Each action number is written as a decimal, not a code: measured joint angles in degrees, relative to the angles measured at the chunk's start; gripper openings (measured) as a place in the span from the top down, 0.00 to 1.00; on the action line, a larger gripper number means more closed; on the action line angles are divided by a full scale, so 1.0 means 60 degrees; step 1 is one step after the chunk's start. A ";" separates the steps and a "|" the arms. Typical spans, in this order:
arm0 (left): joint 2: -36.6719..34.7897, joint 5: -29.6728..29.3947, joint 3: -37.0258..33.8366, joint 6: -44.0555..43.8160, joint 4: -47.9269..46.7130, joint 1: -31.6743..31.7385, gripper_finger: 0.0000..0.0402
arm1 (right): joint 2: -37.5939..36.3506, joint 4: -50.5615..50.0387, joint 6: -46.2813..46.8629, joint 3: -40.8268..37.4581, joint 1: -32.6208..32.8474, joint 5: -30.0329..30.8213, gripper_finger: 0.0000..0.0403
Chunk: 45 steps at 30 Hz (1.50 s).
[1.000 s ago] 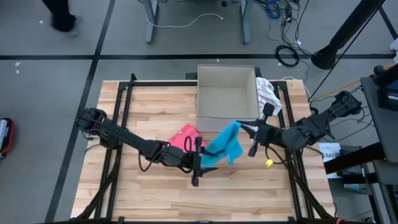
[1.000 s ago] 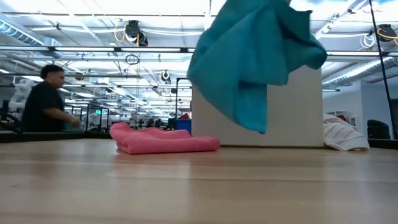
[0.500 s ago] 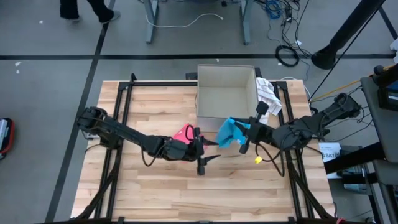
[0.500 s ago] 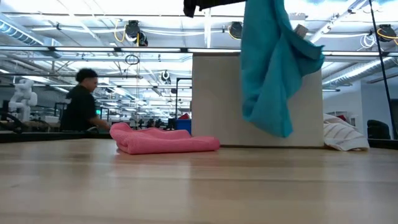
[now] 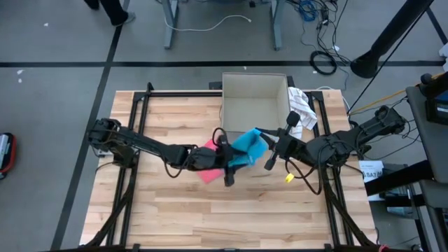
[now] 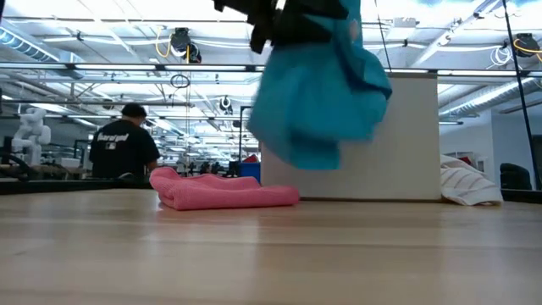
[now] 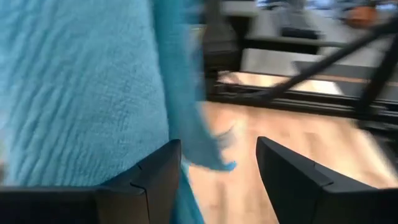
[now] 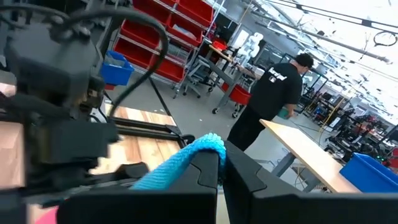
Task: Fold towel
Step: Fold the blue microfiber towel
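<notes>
A teal towel [image 5: 245, 145] hangs in the air over the table's middle, in front of the cardboard box; in the low view the teal towel [image 6: 318, 93] is a bunched mass clear of the tabletop. My right gripper [image 5: 260, 137] is shut on its top, reaching in from the table's right. My left gripper [image 5: 231, 157] is open and comes at the cloth from the left. In the left wrist view the left gripper [image 7: 217, 144] has the towel's hanging edge [image 7: 186, 124] between its fingers. A folded pink towel [image 5: 208, 161] lies flat on the table under the left arm. My right gripper [image 8: 221, 158] pinches the teal towel by an upper edge or corner [image 8: 202, 146], which sticks out just past the shut fingertips. It reaches roughly level from the table's right. The cloth hangs slack below it, lifted clear. My left gripper's one open finger [image 7: 152, 177] has cloth lying against its inner side.
An open cardboard box [image 5: 255, 105] stands at the table's far middle, with a white striped cloth [image 5: 302, 105] beside it on the right. A yellow tag [image 5: 287, 178] dangles at the right arm. A person [image 6: 127, 152] stands in the room beyond. Bare wood lies along the near edge.
A second ago the towel was spread between both grippers. Its lower part came free of my left gripper and the towel hung long from the right one. My right gripper has since carried it toward the table's left. My left gripper moved toward it, and the cloth now bunches there.
</notes>
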 joint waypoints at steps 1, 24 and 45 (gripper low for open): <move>0.0003 -0.0173 0.0000 0.0028 -0.0008 0.0056 0.46 | 0.0000 0.0051 0.0000 0.0000 0.0000 -0.0010 1.00; 0.0501 0.1710 0.0000 0.0272 0.0417 -0.0062 0.46 | 0.0607 -0.0036 -0.0658 0.0000 -0.0138 0.1305 1.00; 0.0486 0.0454 0.0000 -0.0569 -0.0983 -0.1444 0.46 | 0.0605 -0.0829 -0.0062 0.0000 -0.0178 0.1308 1.00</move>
